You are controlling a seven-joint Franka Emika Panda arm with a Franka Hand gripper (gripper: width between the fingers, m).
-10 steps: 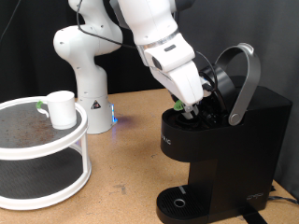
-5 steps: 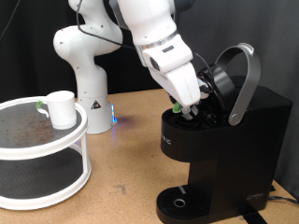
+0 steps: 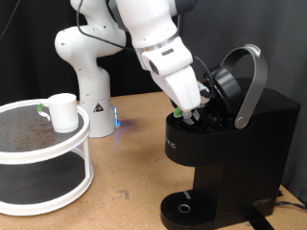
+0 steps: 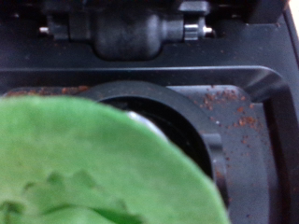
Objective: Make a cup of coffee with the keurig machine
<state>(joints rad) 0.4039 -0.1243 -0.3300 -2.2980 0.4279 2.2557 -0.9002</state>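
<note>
Green fills the lower left of the wrist view: the pod's top [image 4: 93, 168], blurred and very close to the camera, lies over the round brew chamber [image 4: 201, 121] of the keurig machine [image 3: 235, 153]. Scattered brown grounds show on the black surround at the right of that frame.

In the exterior view we see the machine at the right of the frame with its grey-silver lid handle [image 3: 251, 81] raised, so the lid is open. The gripper [image 3: 192, 108] sits at centre right, lowered into the open top of the machine, with a small green patch visible at its tip. The jaws are clamped on the pod; the tips of the fingers show below the hand.

The cup [image 3: 61, 111] stands at the left of the frame on the upper tier of the white round stand [image 3: 48, 168], well apart from the machine. The round drip tray [image 3: 184, 207] at the bottom centre right carries nothing.

We judge the task to be in an early stage: lid opened, pod at the chamber. Not yet done, as far as the frames show: lid closed, cup set on the drip tray, brew started.
</note>
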